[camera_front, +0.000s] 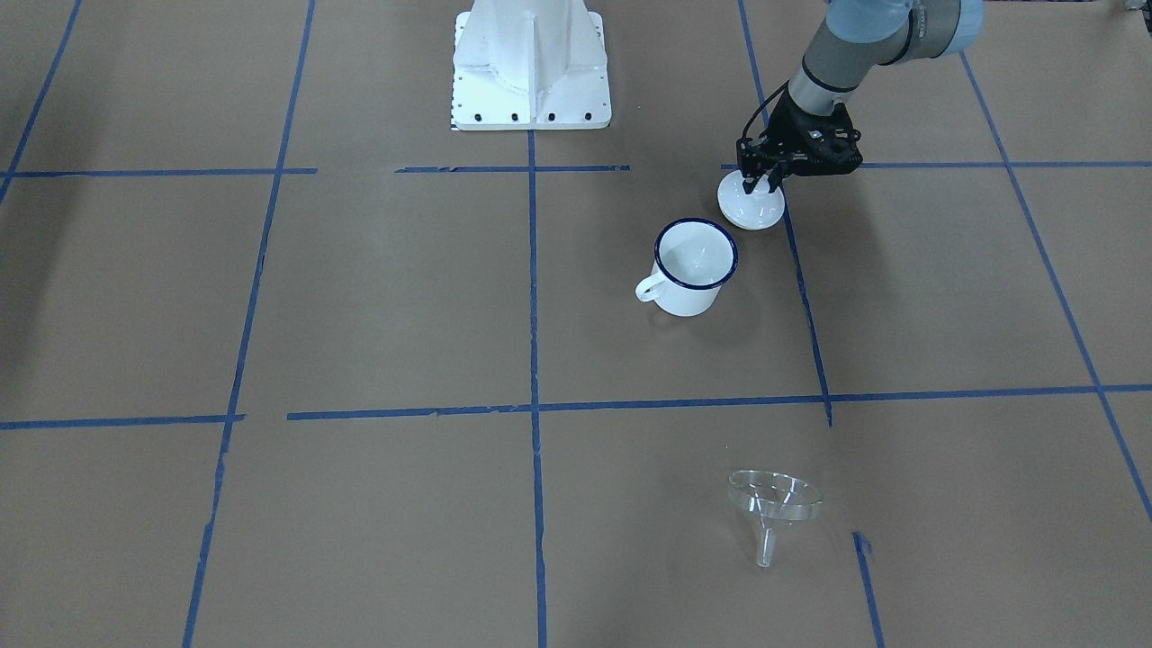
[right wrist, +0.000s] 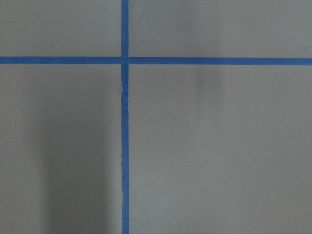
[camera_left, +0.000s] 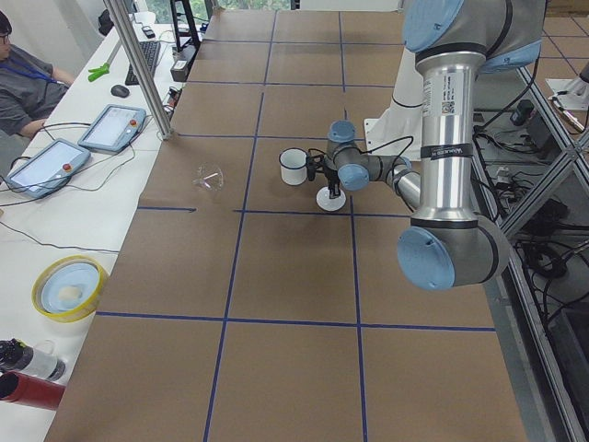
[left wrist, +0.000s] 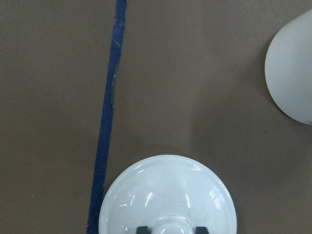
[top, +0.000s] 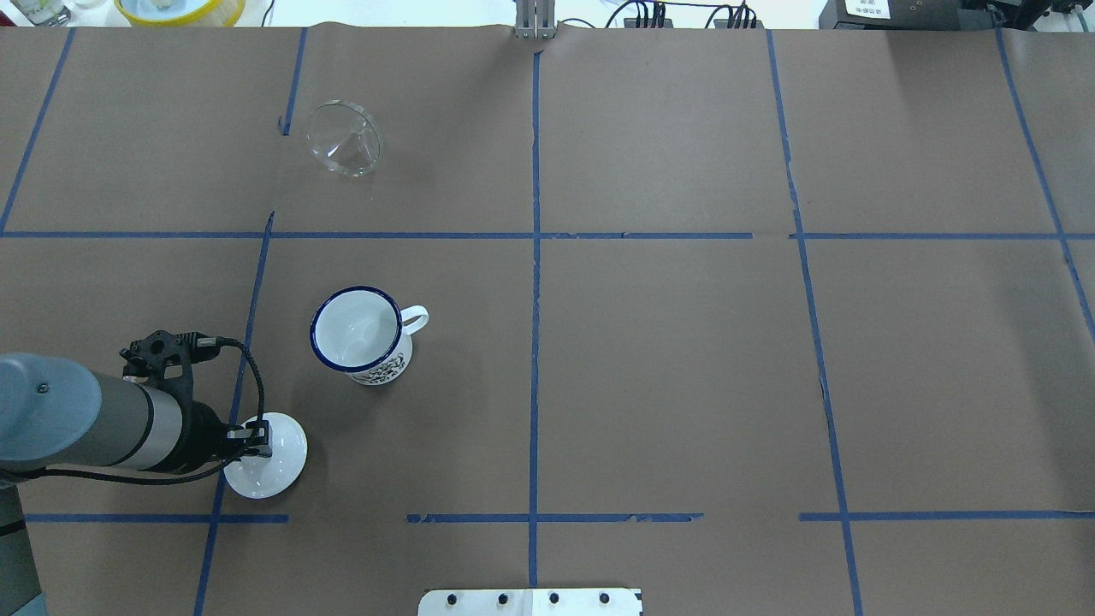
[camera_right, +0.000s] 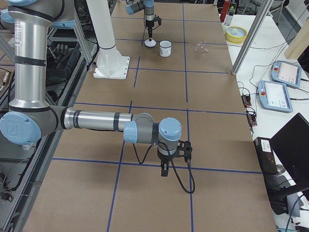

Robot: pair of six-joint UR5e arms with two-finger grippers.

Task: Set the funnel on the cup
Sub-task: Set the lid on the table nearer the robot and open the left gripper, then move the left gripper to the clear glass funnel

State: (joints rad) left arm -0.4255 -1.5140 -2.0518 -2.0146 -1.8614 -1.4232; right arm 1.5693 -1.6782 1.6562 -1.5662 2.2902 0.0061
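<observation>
Resting nearest the robot: round white lid [top: 281, 458] with a knob [left wrist: 170, 226] on top, flat on the surface [top: 684, 385], just beside a blue tape line [left wrist: 108, 97], on the robot's left side.
Left gripper [top: 257, 441]: pointed down over the lid, narrow, its two dark fingertips [left wrist: 142, 229] on either side of the knob; opening, not holding the lid.
Cup [top: 359, 334]: white enamel mug, dark blue rim, dark pattern on the wall facing the robot. Upright and empty, near the lid but not touching it, a little farther out and toward the centre line. Loop handle points toward the robot's right.
Funnel [top: 344, 139]: clear plastic, lying tipped on its side on the surface, well apart from the cup and beyond a crosswise tape line, in the far left part of the surface. Wide cone toward the robot, thin spout pointing away. Not on the cup.
Surface: brown paper marked into squares by blue tape.
Right gripper [camera_right: 164, 170]: pointed down above bare paper near a tape crossing, at the robot's right end, far from all three items; wide open.
</observation>
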